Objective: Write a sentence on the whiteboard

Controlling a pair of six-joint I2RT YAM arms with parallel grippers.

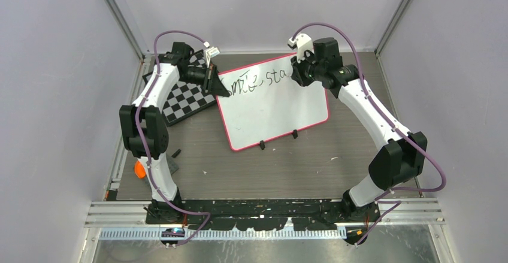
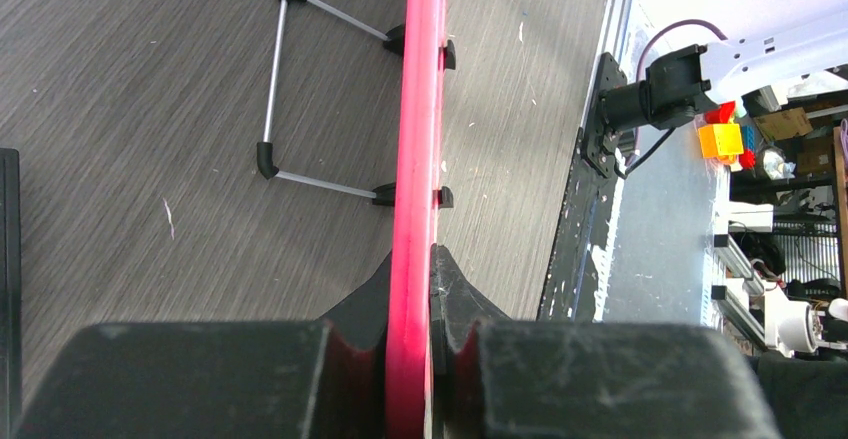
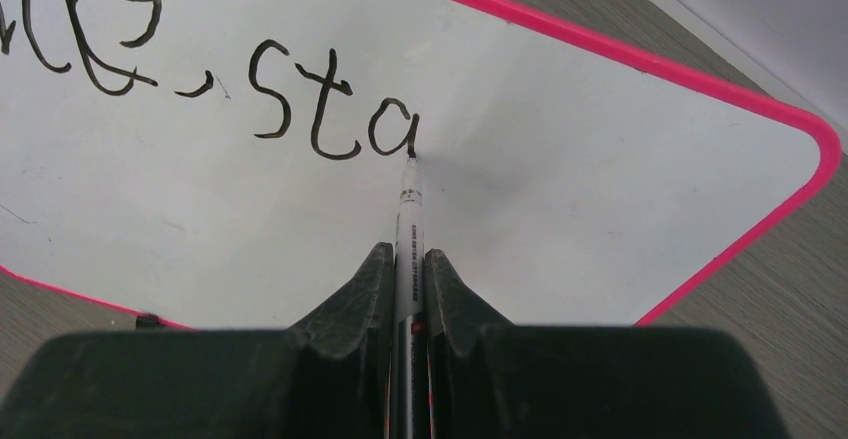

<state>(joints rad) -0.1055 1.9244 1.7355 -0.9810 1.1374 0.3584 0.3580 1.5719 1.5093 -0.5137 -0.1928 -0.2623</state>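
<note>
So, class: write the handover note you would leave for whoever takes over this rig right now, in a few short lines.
Left claw: shut on the pink frame of the whiteboard, at its far left corner.
Right claw: shut on a marker, tip at the end of the last letter.
The whiteboard is on the table, beside the chessboard.
Done: the sentence reads roughly "Smile, sta".
Left: finish that word and the rest of the sentence.
</note>
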